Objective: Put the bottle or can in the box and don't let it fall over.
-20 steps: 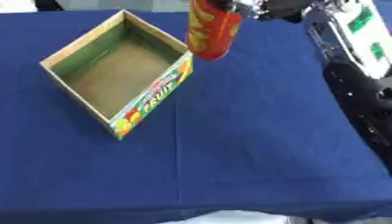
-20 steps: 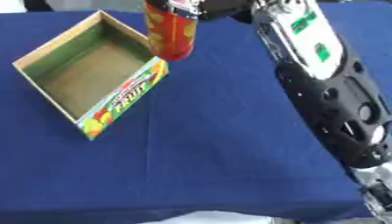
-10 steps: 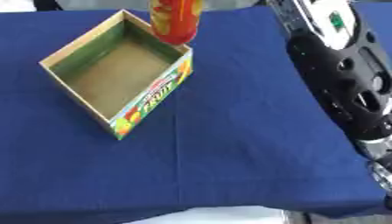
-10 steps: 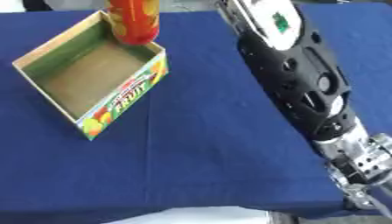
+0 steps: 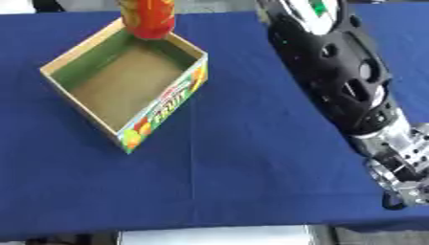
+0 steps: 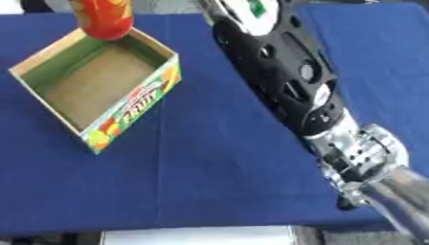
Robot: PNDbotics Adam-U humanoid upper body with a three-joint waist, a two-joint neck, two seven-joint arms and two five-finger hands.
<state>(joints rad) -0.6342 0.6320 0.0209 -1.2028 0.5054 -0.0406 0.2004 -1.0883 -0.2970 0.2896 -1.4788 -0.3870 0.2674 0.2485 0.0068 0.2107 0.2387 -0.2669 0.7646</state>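
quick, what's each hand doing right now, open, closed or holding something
Left hand: not in view.
Right hand: out of frame past the top edge; only its arm shows, holding the red can over the box.

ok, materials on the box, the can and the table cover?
Box: looks like cardboard, with a matte brown floor, green inner walls and a printed outer wall. Can: red and orange with a soft sheen, probably printed metal or a plastic sleeve; can't tell which. Table cover: matte blue fabric, by the look of it.

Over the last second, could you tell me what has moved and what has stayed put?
The red and orange can has travelled left, from beside the box's right corner to above its far corner, carried by the right arm, which has swung across. The hand is out of frame. The box has stayed in place on the blue tablecloth.
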